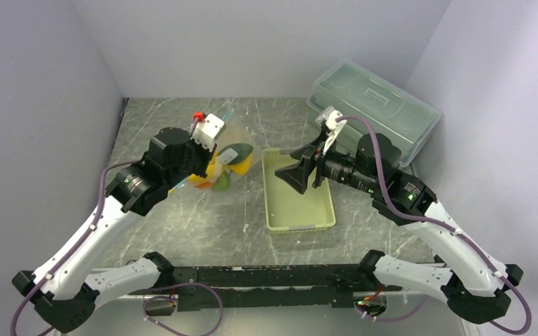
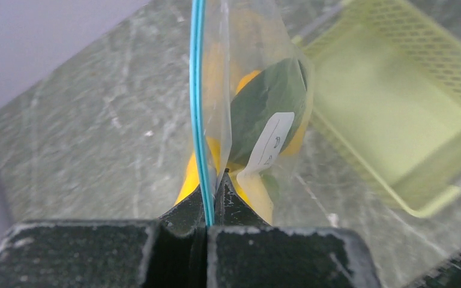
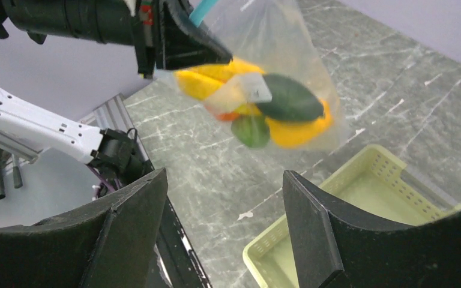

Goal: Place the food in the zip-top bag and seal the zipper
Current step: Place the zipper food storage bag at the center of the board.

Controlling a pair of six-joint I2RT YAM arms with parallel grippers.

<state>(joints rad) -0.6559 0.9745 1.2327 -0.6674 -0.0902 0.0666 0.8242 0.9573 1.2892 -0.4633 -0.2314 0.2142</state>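
Left gripper (image 2: 209, 207) clamped on zipper (image 2: 197, 90), zip-top bag (image 2: 240, 36) of food (image 2: 264, 102) dangling beneath, right gripper (image 3: 222, 180) spread, empty

Clear bag (image 3: 279, 30) w/ teal zipper (image 2: 198, 90) — yellow, orange, dk-green food (image 3: 291, 103) — pale-green perforated basket (image 1: 301, 206), grey marbled table (image 1: 182, 224).

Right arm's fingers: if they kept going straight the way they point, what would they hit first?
Probably the zip-top bag hanging from the left fingers, though depth is unclear; they might pass beneath it and meet the table.
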